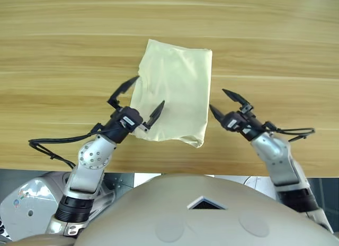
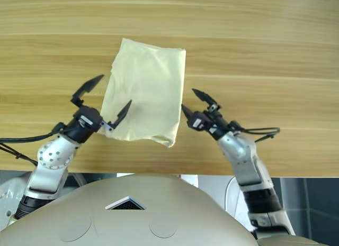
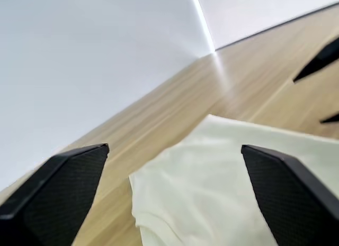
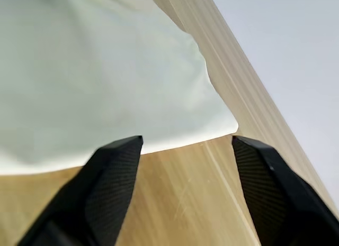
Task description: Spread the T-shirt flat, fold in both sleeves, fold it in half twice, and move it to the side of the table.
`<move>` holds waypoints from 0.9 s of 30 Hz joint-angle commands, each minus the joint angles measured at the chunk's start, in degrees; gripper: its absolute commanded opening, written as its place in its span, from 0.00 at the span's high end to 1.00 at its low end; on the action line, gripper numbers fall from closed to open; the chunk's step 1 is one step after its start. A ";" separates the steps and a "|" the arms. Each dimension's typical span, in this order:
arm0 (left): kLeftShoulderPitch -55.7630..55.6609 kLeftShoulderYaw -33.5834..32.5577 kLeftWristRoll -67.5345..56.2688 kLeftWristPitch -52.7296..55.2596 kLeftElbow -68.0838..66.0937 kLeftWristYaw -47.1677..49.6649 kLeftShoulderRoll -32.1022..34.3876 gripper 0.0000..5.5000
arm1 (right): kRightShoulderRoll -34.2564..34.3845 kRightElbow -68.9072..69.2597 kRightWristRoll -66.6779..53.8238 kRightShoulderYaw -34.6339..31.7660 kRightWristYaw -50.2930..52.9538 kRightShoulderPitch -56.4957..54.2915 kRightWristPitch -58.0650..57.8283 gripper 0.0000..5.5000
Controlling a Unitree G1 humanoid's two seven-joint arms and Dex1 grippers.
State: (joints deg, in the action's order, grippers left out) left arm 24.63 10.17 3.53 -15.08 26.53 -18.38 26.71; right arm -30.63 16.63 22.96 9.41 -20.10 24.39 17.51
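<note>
Pale-yellow shirt, folded compact on the bench, lies between left gripper and right gripper, the left spread wide, the right part open, both empty, likely poised to slide it aside.

Reads as a robotics lab or test room, not a home or shop. Evidence: a long wood-grain laminate surface spans both eye views edge to edge, workbench style. In the left wrist view a plain white wall stands right behind the surface's far edge, with one bright vertical seam where two panels meet. The right wrist view has the same blank pale wall past the edge. There is dark grey floor below the near edge. A pale yellow folded T-shirt lies on the surface.
</note>
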 commanded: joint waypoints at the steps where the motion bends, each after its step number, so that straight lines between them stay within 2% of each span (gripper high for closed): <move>1: -6.65 -7.62 -2.13 3.31 -0.19 2.26 -0.55 0.16 | -5.38 3.21 -4.24 -0.88 -4.07 7.46 4.68 0.44; 5: -15.67 -12.82 2.92 5.29 -11.16 7.15 -0.38 0.16 | -6.27 0.77 -4.24 0.62 -4.37 9.23 8.36 0.44; 11: -18.25 -12.47 9.71 3.48 -27.96 8.42 2.16 0.16 | -4.64 -1.75 -1.94 2.25 -3.91 5.98 7.95 0.44; 16: -18.82 -11.43 11.54 0.92 -33.56 8.18 2.60 0.16 | -2.70 -12.05 2.91 5.56 -1.58 1.12 6.77 0.44; 22: -19.12 -10.37 12.01 -0.50 -35.76 8.91 1.58 0.16 | -5.34 -10.41 3.29 3.01 -0.04 2.20 6.67 0.44; 27: -19.72 -9.58 12.24 -0.96 -36.06 8.83 1.38 0.16 | -12.46 -9.67 3.16 -1.44 -1.44 4.94 7.98 0.44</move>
State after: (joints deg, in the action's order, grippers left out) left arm 5.75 -0.13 14.96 -15.85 -9.08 -9.47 28.04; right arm -39.18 8.93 24.24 9.78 -18.91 26.72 26.98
